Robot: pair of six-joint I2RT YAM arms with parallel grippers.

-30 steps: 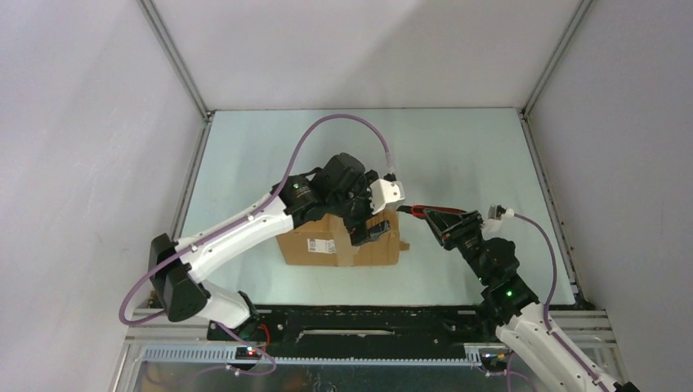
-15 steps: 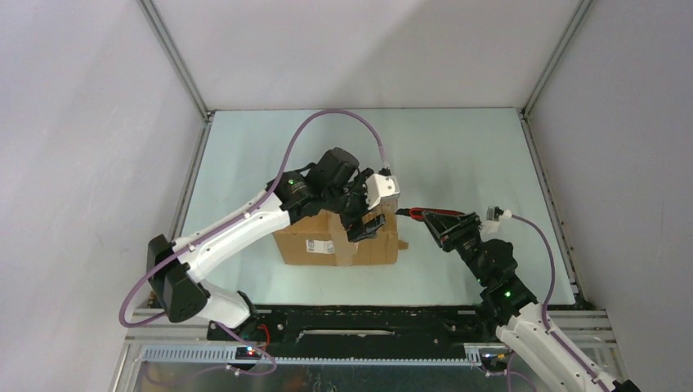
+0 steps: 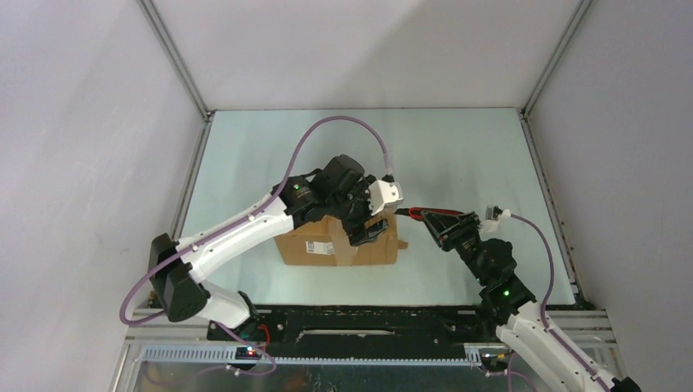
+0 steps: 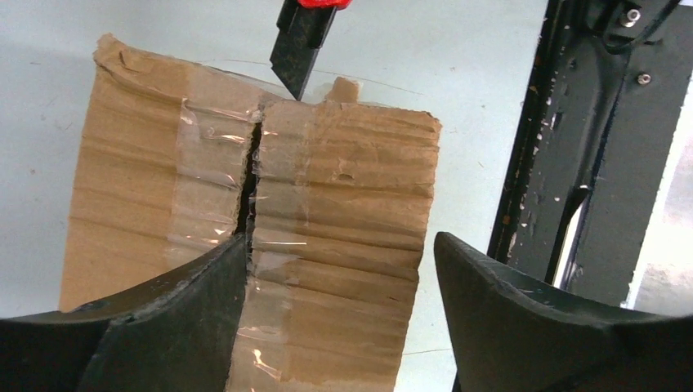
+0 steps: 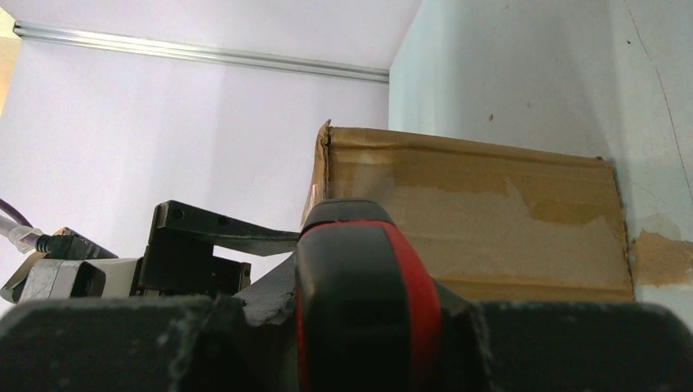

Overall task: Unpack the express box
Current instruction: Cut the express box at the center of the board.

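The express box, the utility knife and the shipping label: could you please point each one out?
express box (image 4: 343,204): left wrist view, taped top flap.
utility knife (image 4: 298,45): left wrist view, black blade end.
shipping label (image 3: 320,247): top external view, its middle.

We see the express box (image 3: 359,255), brown corrugated cardboard, lying flat, white label on its near side, taped top seam split.
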